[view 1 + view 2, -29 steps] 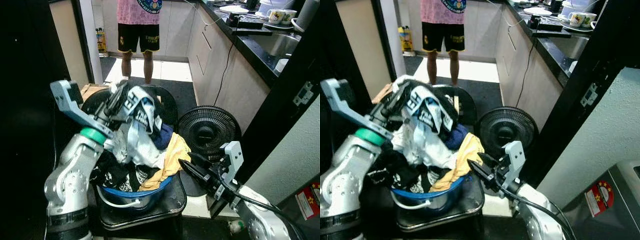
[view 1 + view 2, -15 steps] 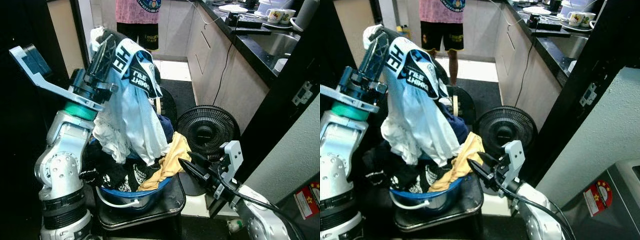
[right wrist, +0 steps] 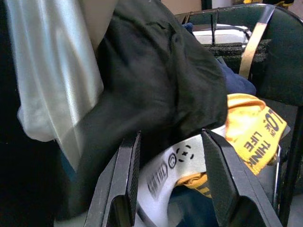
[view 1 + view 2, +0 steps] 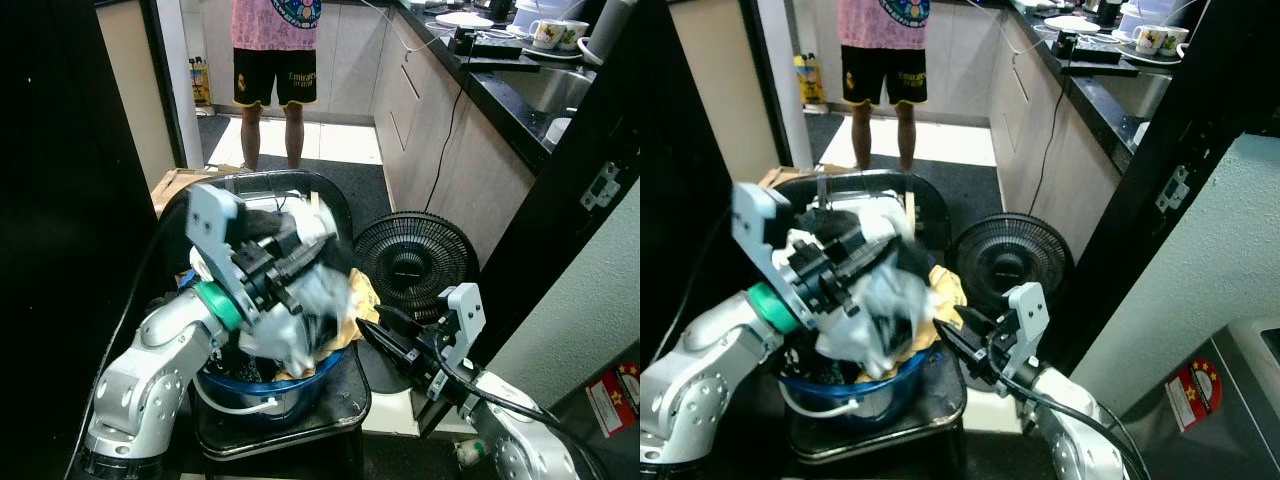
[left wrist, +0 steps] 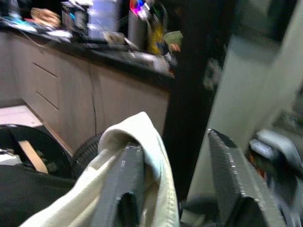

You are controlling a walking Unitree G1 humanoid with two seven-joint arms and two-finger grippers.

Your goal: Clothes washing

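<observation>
Left tool (image 4: 300, 262) sits over the blue basin (image 4: 270, 385) with a white garment (image 5: 137, 156) draped on one finger, fingers spread, the bundle blurred, while the right tool (image 4: 385, 330) waits spread just beside the basin's rim near the yellow cloth (image 3: 251, 132).

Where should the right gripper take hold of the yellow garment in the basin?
Probably the yellow garment's loose fold draped over the blue basin's rim, approached from the robot's right, where the open right gripper already sits; the rest lies buried under other clothes.
</observation>
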